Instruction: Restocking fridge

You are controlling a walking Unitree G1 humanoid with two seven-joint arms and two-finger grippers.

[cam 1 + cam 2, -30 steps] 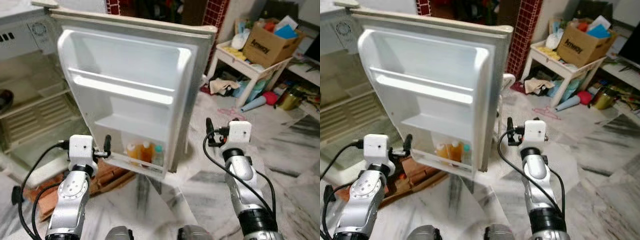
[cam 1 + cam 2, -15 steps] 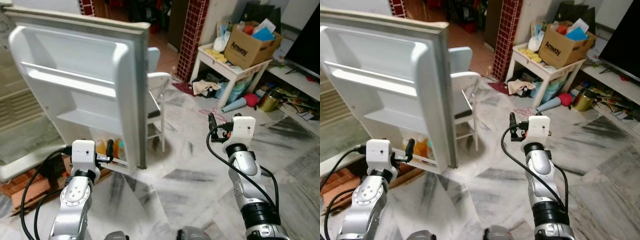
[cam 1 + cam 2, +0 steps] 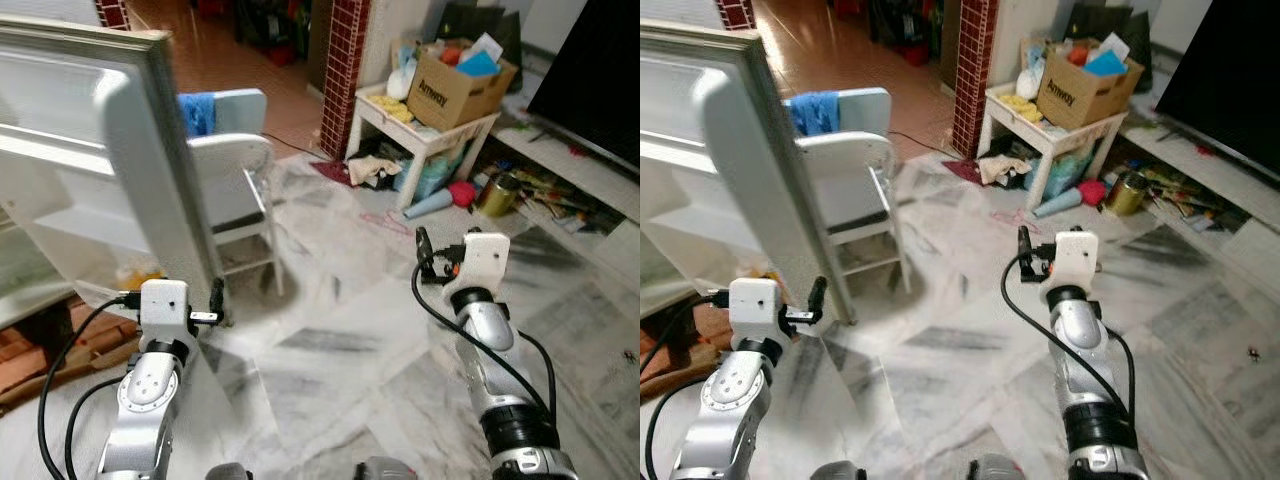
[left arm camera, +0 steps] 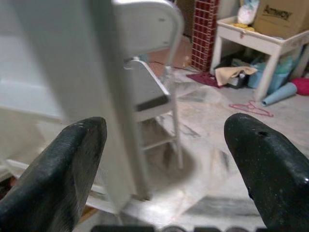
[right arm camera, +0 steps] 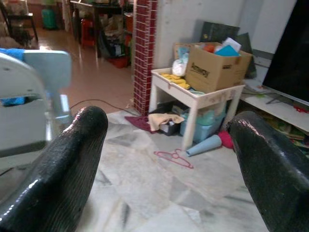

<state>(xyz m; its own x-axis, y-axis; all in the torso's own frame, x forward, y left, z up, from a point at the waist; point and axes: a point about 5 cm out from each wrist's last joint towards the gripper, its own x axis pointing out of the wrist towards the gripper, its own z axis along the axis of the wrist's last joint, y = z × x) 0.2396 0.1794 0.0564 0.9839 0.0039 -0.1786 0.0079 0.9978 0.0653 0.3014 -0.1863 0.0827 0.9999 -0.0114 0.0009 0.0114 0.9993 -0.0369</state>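
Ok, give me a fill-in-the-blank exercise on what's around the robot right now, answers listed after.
1. The cardboard box sits on a small ____ table.
2. The cloth draped over the chair is ____.
3. The fingers of the left gripper are spread ____.
4. The hanger lying on the marble floor is ____.

Missing words: white; blue; open; pink

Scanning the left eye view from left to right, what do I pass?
Open fridge door → left gripper → white chair → brick pillar → white side table holding a cardboard box → right gripper → dark TV screen.
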